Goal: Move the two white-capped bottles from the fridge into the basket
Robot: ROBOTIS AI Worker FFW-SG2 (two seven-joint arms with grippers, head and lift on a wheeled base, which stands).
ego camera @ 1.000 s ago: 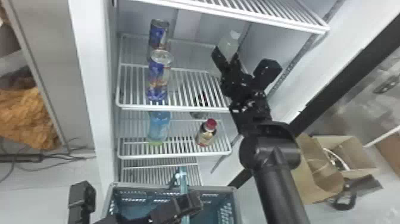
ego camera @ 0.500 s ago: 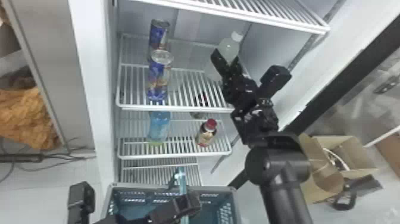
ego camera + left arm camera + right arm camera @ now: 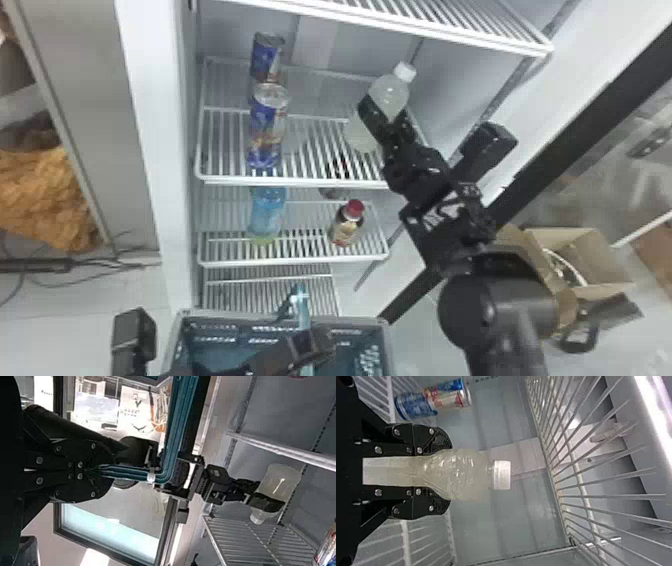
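Note:
My right gripper [image 3: 387, 120] is clamped around a white-capped bottle [image 3: 392, 95] of pale, cloudy liquid above the right part of the fridge's middle shelf. The bottle leans, its cap towards the back right; I cannot tell whether its base touches the shelf. In the right wrist view, the bottle [image 3: 462, 471] is squeezed between both fingers of the right gripper [image 3: 443, 473], cap beyond them. At the bottom, my left gripper [image 3: 310, 347] is at the basket [image 3: 240, 318]. In the left wrist view, the left gripper [image 3: 111, 471] is shut on the teal basket handle [image 3: 172, 455].
Two blue cans [image 3: 266, 130] stand left on the same shelf. Below are a blue bottle [image 3: 268, 212] and a red-capped bottle [image 3: 346, 225]. An upper wire shelf [image 3: 390, 25] overhangs the bottle. Cardboard boxes [image 3: 590, 255] lie at the right.
My right arm has shifted to the right in the head view, and the bottle has moved a little right and nearer with its gripper. The left arm and basket have stayed put.

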